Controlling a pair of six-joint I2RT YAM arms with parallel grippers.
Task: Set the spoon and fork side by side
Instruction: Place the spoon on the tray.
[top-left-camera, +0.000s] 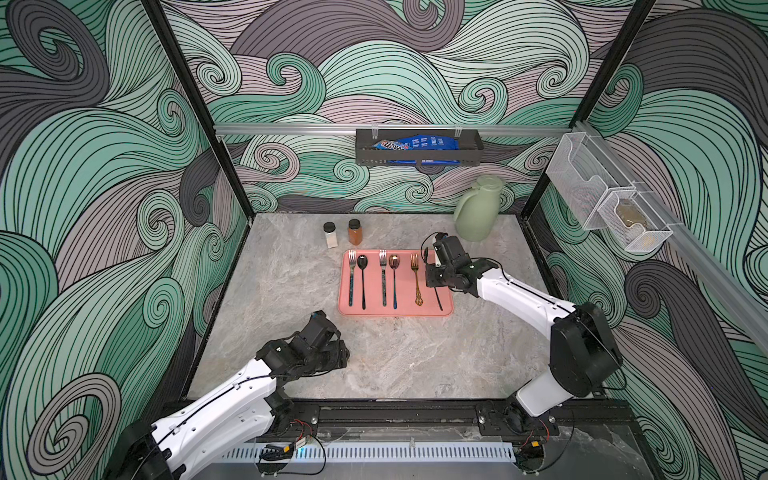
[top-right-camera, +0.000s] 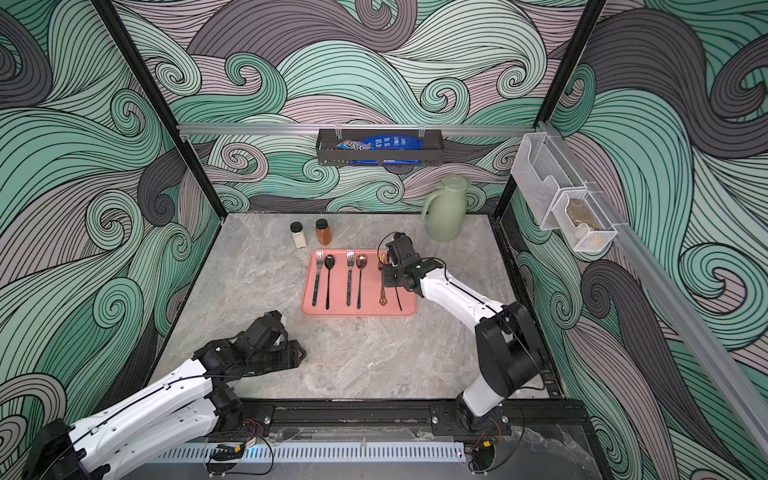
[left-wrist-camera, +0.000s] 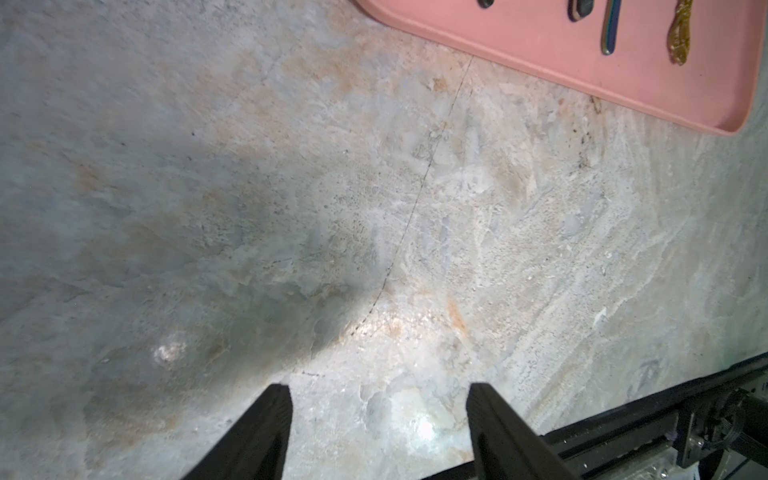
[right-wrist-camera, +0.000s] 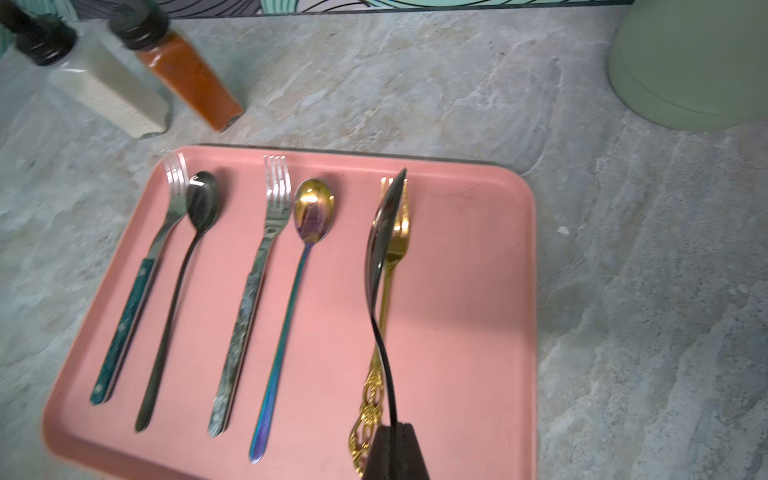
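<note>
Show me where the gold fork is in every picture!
Top view: the gold fork lies on the pink tray, fifth piece from its left end.
Top view: the fork is fifth on the tray here too.
Left wrist: only its curly handle end shows, at the picture's edge.
Right wrist: middle, partly behind the black spoon.
Shared landmark: the pink tray.

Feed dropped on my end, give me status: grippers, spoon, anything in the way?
Left gripper open, empty, over the table. Right gripper shut on black spoon handle, spoon above pink tray beside gold fork. Nothing blocks that spot.
</note>
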